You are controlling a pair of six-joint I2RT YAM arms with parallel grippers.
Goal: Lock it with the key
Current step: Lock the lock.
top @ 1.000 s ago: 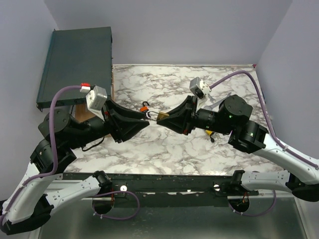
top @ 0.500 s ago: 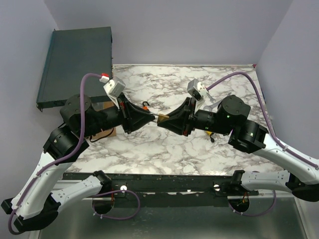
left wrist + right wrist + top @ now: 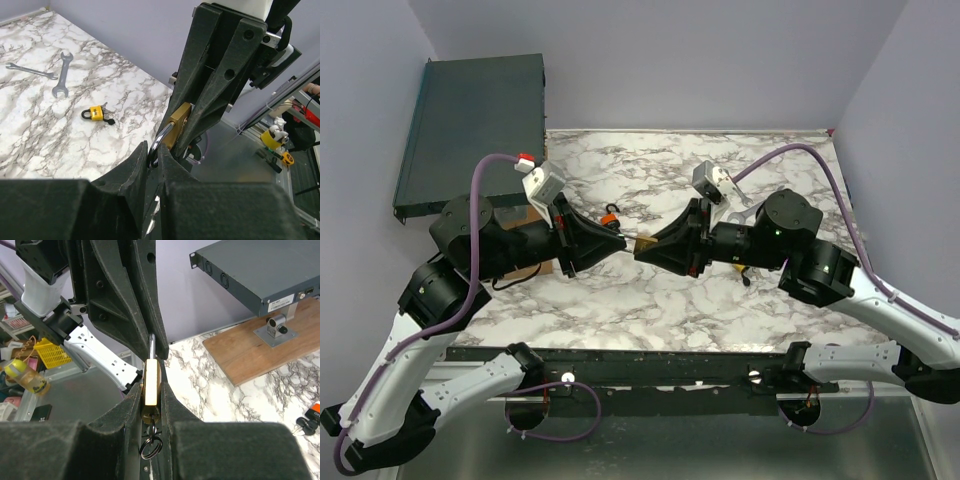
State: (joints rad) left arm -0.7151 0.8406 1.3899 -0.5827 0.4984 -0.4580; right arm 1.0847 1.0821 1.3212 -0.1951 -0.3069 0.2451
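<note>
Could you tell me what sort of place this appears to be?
Probably a robotics lab bench: a white marble-patterned tabletop, a dark green metal rack-mount case beside it, and a grey steel spanner and small yellow padlock lying about.

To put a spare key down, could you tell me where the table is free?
Free: white marble tabletop along the back wall, and its near strip. Crowded: mid-table, around the held brass padlock, small yellow padlock and steel wrenches.

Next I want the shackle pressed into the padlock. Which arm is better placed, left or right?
Left. The left tool is pinched on the shackle and sits in line with it. The right tool is clamping the padlock body, so it probably serves best as the brace.
</note>
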